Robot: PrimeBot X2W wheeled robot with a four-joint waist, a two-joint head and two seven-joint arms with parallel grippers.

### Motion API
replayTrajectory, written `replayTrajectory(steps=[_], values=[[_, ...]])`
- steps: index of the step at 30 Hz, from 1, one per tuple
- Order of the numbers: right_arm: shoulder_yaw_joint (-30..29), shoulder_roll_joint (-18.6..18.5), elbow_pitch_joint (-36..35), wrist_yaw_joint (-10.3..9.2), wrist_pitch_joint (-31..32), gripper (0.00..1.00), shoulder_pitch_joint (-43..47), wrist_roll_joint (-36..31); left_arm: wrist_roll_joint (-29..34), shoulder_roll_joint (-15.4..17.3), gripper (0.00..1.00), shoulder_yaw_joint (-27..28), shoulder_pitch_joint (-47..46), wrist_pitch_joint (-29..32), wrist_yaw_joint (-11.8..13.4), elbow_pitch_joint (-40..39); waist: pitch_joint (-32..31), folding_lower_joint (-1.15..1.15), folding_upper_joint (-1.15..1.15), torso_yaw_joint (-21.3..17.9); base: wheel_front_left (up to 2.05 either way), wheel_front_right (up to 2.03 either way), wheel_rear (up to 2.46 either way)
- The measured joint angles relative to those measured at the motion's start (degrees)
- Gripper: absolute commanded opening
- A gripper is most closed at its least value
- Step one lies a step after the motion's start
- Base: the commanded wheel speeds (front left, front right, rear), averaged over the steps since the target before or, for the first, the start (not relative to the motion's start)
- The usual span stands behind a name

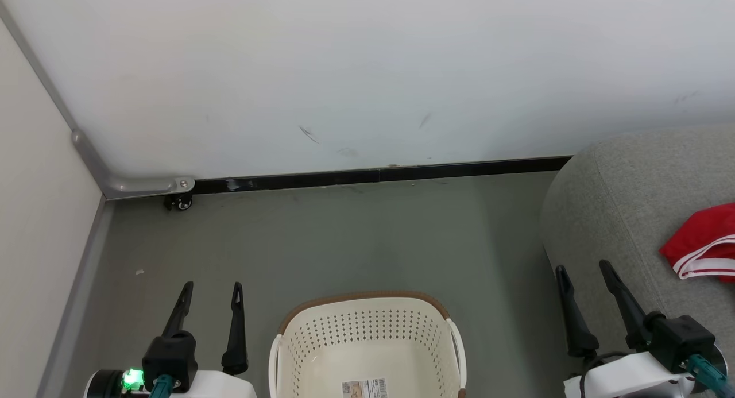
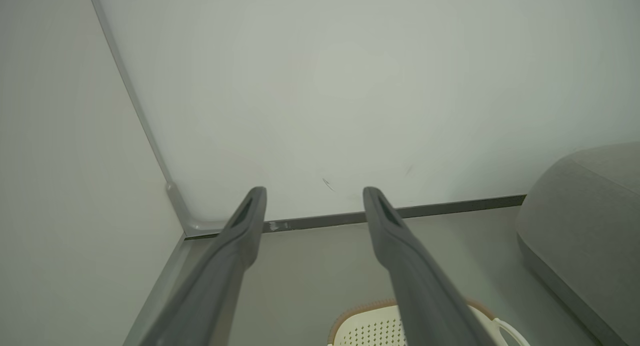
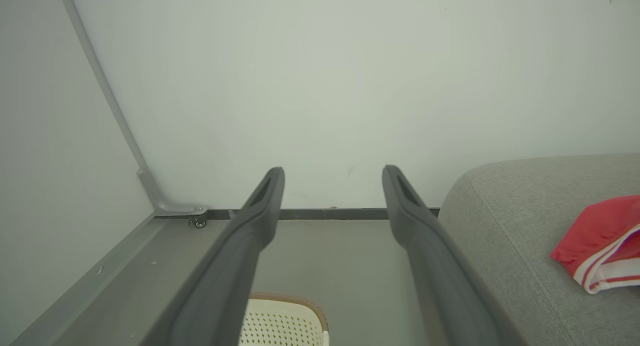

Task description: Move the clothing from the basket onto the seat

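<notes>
The cream basket [image 1: 310,340] with a brown rim stands on the floor at the bottom centre of the head view; its inside shows bare plastic and a paper label [image 1: 364,387]. The clothing [image 1: 703,243], red with white stripes, lies on the light-grey seat [image 1: 620,197] at the right edge. My left gripper [image 1: 211,292] is open to the left of the basket, nothing between its fingers. Open too, my right gripper [image 1: 584,271] hangs by the seat's front corner, left of the clothing. The right wrist view shows the clothing [image 3: 600,246] on the seat [image 3: 505,226] and the basket's rim [image 3: 287,298].
A white wall with a dark baseboard [image 1: 373,177] closes the back. A side panel with a metal bracket and small caster [image 1: 181,201] stands at the left. Grey floor [image 1: 344,243] lies between wall, basket and seat.
</notes>
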Motion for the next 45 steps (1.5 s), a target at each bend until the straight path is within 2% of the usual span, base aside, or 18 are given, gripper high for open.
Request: replayTrajectory(steps=[24,25,32,45], values=[[0.18,0.01,-0.38,0.0,0.1,1.0,0.82,0.16,0.27,0.1,1.0,-0.64,0.0,0.0,0.01,2.34,-0.16,0.0,0.0,-0.08,0.0,0.0,0.0],[0.2,0.03,-0.25,0.0,0.08,0.0,0.84,0.15,0.26,0.03,0.0,-0.66,0.03,0.01,0.01,2.53,-0.15,0.0,0.0,-0.08,0.0,0.0,0.0],[0.43,0.51,2.64,0.0,0.08,0.0,2.54,0.58,-0.7,-1.08,0.0,-1.13,1.87,0.24,-0.31,4.95,-0.14,0.0,0.0,-0.07,0.0,0.0,0.0],[-1.65,0.52,3.99,0.0,3.24,0.0,0.59,12.67,-12.37,-2.13,0.0,1.34,1.94,2.58,-3.12,3.98,0.01,0.01,0.0,-0.13,0.0,0.0,0.0]])
